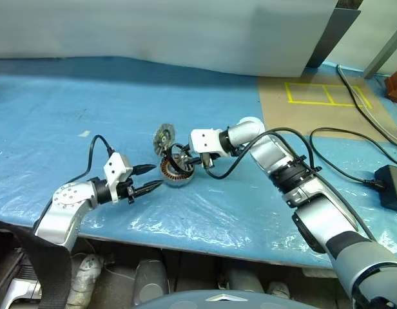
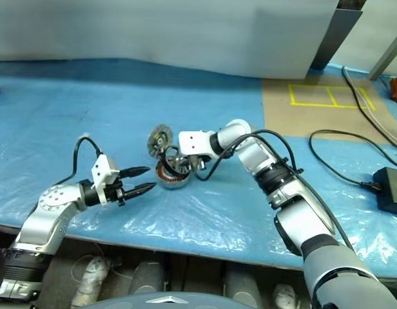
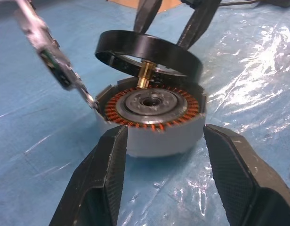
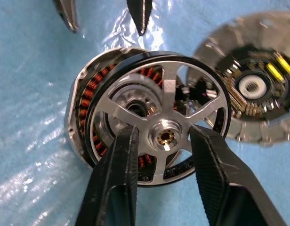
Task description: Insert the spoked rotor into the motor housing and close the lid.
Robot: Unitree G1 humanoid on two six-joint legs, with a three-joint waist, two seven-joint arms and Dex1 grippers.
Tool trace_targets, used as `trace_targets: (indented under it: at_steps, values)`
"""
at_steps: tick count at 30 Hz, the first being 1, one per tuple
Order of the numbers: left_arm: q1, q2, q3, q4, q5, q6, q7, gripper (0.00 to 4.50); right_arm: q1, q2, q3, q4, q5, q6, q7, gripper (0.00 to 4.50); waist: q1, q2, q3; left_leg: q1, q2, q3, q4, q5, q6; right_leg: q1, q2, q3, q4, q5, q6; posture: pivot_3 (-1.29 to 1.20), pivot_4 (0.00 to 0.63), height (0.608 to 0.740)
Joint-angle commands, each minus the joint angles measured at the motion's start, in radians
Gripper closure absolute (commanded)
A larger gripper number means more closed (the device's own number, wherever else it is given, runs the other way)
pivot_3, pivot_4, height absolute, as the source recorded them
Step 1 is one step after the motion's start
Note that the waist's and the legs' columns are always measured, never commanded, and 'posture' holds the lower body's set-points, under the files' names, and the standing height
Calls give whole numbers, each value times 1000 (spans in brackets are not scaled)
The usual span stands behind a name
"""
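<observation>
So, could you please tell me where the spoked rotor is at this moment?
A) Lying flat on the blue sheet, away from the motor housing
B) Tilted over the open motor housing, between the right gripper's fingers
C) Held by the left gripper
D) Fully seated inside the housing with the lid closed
B: the spoked rotor sits tilted above the copper windings of the motor housing, with the right gripper straddling its hub, while the left gripper is open and apart.
</observation>
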State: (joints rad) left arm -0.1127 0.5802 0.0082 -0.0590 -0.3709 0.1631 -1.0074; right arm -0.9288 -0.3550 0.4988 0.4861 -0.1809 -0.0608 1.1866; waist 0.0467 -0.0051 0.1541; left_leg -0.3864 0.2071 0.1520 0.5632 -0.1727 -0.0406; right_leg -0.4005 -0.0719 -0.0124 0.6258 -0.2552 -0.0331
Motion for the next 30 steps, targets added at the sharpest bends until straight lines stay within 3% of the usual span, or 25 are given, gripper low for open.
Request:
trace_targets:
  at_steps: [1, 6, 15, 18, 29, 30]
  values:
    - [0, 3, 5, -56, -6, 5, 11, 1804, 2, 1, 2, -24, 9, -18, 33, 1519, -1, 0, 0, 0, 0, 0, 0, 0, 0, 0, 0, 0, 0, 0, 0, 0, 150, 740]
    - [5, 7, 7, -75, -11, 22, 18, 1804, 25, 6, -9, -74, 31, 5, 74, 11, -1, 0, 0, -1, 0, 0, -1, 1, 2, -1, 0, 0, 0, 0, 0, 0, 150, 740]
    - [-4, 10, 14, -89, -15, 44, 24, 1804, -18, 62, -131, -119, 159, 166, 60, 11, -2, 0, 0, 0, 0, 0, 0, 0, 2, -1, 0, 0, 0, 0, 0, 0, 150, 740]
    - [0, 11, 23, -96, -19, 52, 30, 1804, 22, 68, -156, -180, 203, 230, 55, 595, -1, 0, 0, 0, 0, 0, 0, 1, 2, -1, 0, 0, 0, 0, 0, 0, 150, 740]
    - [18, 38, 53, -106, -22, 67, 37, 1804, 202, 163, -184, -239, 283, 420, -99, 4339, -3, 0, 0, 0, 0, 0, -1, 0, 0, -1, 0, 0, 0, 0, 0, 0, 150, 740]
    - [20, 41, 56, -107, -23, 69, 36, 1804, 203, 173, -190, -243, 297, 439, -106, 4465, -3, 0, 0, 0, 0, 0, -1, 0, 0, -1, 0, 0, 0, 0, 0, 0, 150, 740]
